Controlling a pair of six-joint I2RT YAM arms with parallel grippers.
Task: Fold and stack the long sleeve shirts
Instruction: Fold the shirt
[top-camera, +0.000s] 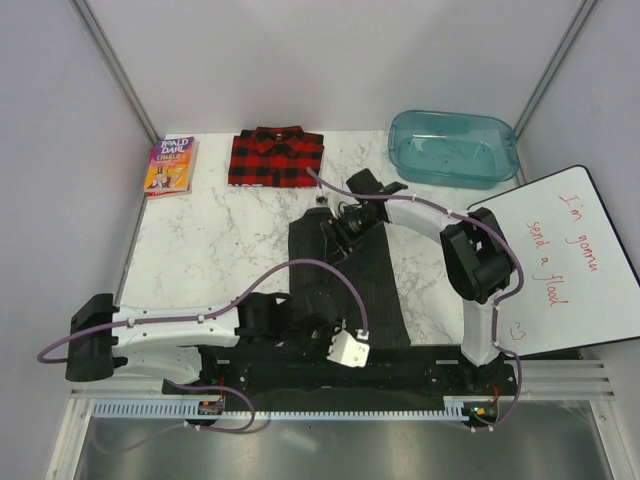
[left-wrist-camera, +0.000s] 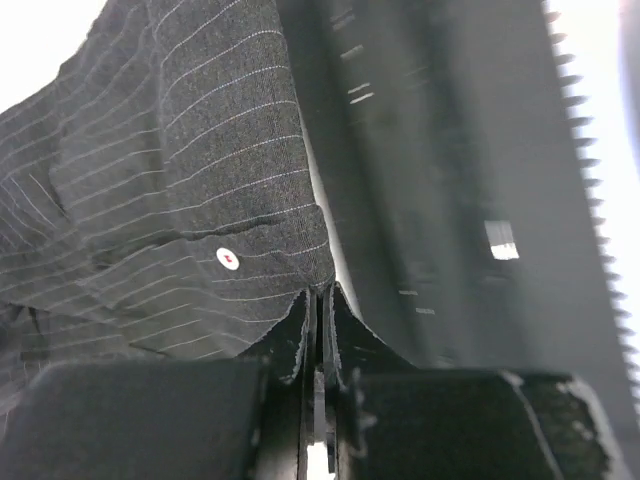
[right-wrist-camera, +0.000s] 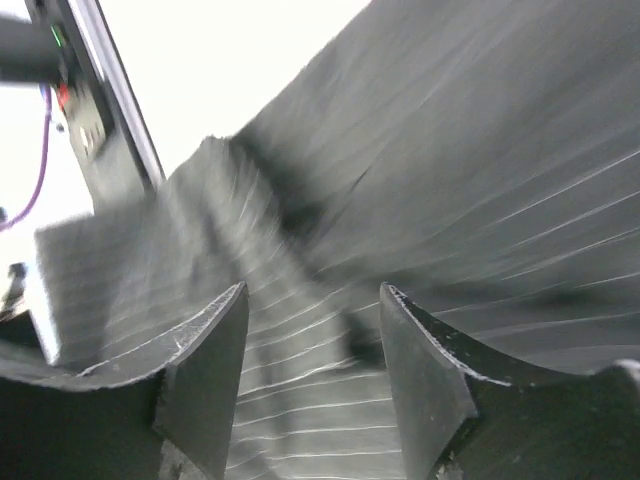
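Overhead, a marble-patterned table (top-camera: 215, 245) carries the large charcoal pinstriped shirt (top-camera: 372, 290), spread as a long panel from the table's middle to its near edge, between the two arms. A whiteboard (top-camera: 560, 265) with red handwriting lies at the right; a translucent blue bin (top-camera: 452, 174) stands at the far right. The red-and-black plaid shirt (top-camera: 277, 157) lies folded at the far edge, well apart from the charcoal one, with a paperback book (top-camera: 170, 165) to its left. The left gripper (left-wrist-camera: 320, 310), jaws pressed together, pinches the charcoal shirt's near edge beside a white button (left-wrist-camera: 228, 259). The right gripper (right-wrist-camera: 312, 292) hangs over the shirt's far end, jaws wide and holding nothing.
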